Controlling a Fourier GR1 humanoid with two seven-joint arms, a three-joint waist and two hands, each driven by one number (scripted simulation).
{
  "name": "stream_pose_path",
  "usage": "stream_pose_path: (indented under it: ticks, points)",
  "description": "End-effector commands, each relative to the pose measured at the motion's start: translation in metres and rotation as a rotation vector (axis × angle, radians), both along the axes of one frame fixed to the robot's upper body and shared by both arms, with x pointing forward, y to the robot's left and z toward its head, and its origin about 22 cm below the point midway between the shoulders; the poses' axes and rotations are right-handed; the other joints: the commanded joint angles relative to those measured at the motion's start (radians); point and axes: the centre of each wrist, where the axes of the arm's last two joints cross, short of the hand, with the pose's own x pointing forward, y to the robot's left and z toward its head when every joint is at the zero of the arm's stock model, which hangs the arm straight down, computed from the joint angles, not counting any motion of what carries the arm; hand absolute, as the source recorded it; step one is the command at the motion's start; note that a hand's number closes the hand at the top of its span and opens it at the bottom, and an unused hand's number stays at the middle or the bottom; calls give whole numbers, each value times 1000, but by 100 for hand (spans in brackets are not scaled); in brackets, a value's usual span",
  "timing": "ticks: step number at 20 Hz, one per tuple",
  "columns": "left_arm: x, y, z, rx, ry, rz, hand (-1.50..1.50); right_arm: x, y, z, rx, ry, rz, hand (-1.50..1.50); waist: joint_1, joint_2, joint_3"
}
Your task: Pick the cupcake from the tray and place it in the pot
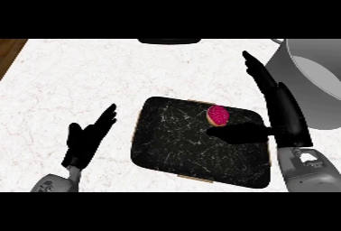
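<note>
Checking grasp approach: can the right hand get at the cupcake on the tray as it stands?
Probably yes. The right hand is open just right of the cupcake, its thumb already below it, and nothing lies between them on the tray.

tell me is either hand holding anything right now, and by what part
Nothing is held. The right hand is open beside the cupcake on the tray; the left hand rests open.

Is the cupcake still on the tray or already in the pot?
On the tray. The cupcake sits on the dark tray near its upper right corner, beside the open right hand; the pot stands apart to the right.
</note>
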Motion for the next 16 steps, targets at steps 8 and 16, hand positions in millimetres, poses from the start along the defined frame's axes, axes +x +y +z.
stream_pose_path:
  ticks: [8, 16]
  points:
    - [3, 2, -9, 0, 4, 11, 0, 28, -5, -42, -151, 423, 164, -150, 2, 4, 1]
    - [1, 14, 7, -6, -6, -2, 0, 46, -19, -90, -182, 409, 111, -150, 2, 2, 1]
